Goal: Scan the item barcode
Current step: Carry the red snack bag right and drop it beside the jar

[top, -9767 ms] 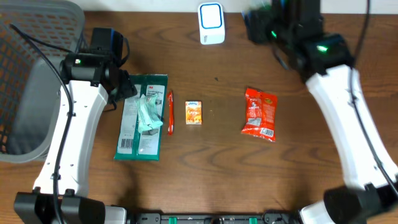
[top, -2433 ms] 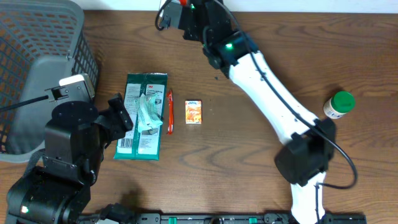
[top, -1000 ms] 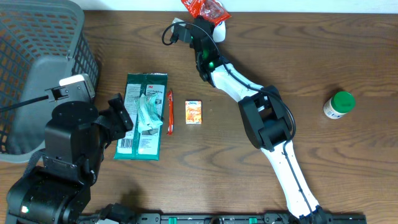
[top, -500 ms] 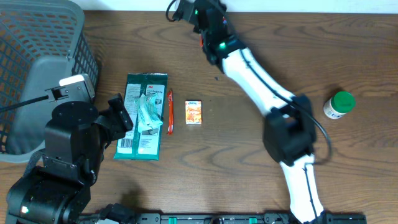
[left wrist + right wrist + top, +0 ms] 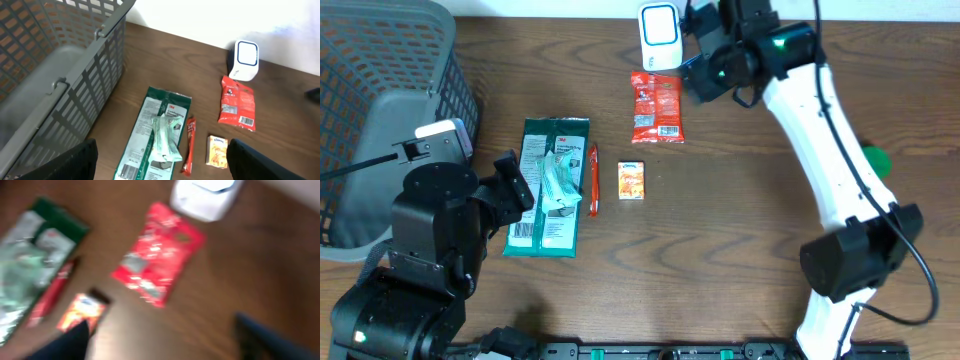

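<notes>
The right gripper (image 5: 167, 337) has just let go. Its jaws are spread wide with nothing between them, where a second ago they were pinched on the red snack packet (image 5: 657, 107) held up over the white barcode scanner (image 5: 660, 37). The packet now lies flat on the table (image 5: 770, 250), just at the scanner's 6 o'clock. Its white barcode label faces up at the end away from the scanner. The right gripper hangs near the packet's 2 o'clock, clear of it. That suggests the pass at the scanner is over for this item, though nothing shows whether the code was read. At the packet's 7 o'clock sits a small orange tissue pack (image 5: 632, 181). A red pen (image 5: 593, 180) and a green 3M package (image 5: 550, 190) lie at 8 o'clock, all untouched. The grey basket (image 5: 460, 80) stands at 9 o'clock. A green-capped bottle (image 5: 875, 158), half hidden behind the right arm, sits far out near 3 o'clock. The left gripper (image 5: 160, 160) hovers above the green package, jaws apart and empty.
</notes>
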You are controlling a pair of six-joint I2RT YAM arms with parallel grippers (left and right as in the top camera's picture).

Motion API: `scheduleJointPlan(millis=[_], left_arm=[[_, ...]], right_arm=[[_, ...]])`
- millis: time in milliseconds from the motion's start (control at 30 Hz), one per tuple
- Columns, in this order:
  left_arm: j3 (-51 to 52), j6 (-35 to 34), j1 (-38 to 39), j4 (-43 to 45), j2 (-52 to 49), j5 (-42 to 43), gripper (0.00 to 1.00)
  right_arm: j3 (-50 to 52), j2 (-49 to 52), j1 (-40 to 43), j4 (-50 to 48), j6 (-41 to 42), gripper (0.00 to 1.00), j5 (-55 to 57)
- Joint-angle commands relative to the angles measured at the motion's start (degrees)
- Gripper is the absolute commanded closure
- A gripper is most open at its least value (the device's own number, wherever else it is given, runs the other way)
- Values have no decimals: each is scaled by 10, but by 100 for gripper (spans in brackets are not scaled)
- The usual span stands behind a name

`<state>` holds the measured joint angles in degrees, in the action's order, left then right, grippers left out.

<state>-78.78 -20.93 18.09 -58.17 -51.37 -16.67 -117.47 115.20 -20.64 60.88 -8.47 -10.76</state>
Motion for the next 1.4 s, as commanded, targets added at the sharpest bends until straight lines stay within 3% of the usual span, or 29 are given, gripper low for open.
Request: scheduleJointPlan(millis=[0, 133, 333, 467, 500, 700, 933, 1033, 1067, 1100, 1133, 1167, 1233, 1367], left_arm=[[-2, 5, -2, -1, 1, -6, 18], [-2, 5, -2, -1, 1, -6, 18], [-2, 5, -2, -1, 1, -6, 18], [-2, 5, -2, -1, 1, -6, 18], [-2, 5, -2, -1, 1, -6, 18], [-2, 5, -2, -1, 1, -6, 18], [-2, 5, -2, -1, 1, -6, 18], [-2, 5, -2, -1, 1, -6, 18], [-2, 5, -2, -1, 1, -6, 18], [-2, 5, -2, -1, 1, -6, 18], [-2, 5, -2, -1, 1, -6, 18], [-2, 5, -2, -1, 1, -6, 18], [-2, 5, -2, -1, 1, -6, 18], [-2, 5, -2, -1, 1, -6, 18]], right_arm=[[38, 58, -7, -28, 98, 4, -103], [56, 151, 0, -101, 137, 16, -103], [56, 229, 9, -186, 164, 20, -106], [56, 230, 11, -183, 161, 67, -106], [56, 226, 14, -180, 161, 99, -106], [56, 165, 50, -85, 110, 99, -78], [56, 81, 115, 191, 115, 99, 190], [60, 81, 142, 225, 123, 95, 234], [60, 81, 148, 224, 123, 87, 234], [59, 81, 167, 216, 123, 42, 233], [59, 81, 174, 213, 123, 17, 233], [59, 81, 181, 209, 121, 3, 233], [47, 80, 187, 210, 105, 1, 232], [24, 59, 169, 223, 58, 9, 133]])
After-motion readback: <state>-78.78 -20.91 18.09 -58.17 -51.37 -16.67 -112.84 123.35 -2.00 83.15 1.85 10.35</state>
